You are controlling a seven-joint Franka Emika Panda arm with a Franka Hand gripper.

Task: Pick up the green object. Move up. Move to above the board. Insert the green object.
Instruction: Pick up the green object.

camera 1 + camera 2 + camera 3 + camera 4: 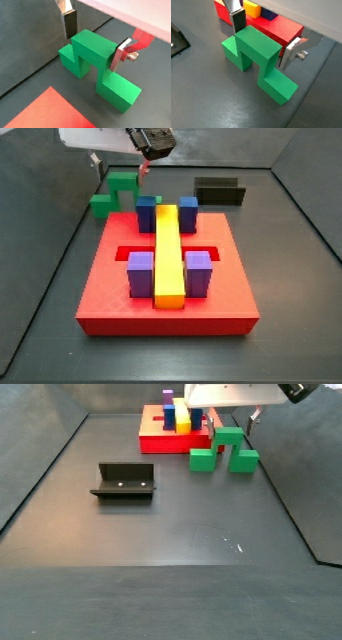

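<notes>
Beside the far end of the board (167,306), on the dark counter (174,534), our hand (261,41) sits low over the green object (256,62), its silver fingers (238,20) spread either side of the raised middle block; one pad lies against the block while the other stands just off it, so the piece is not gripped. On the board we see a long yellow bar (167,253) flanked by blue blocks (146,213) and purple blocks (140,275), and the fixture (123,481) stands well apart on the counter. We can read no brand, label or writing in any view.
</notes>
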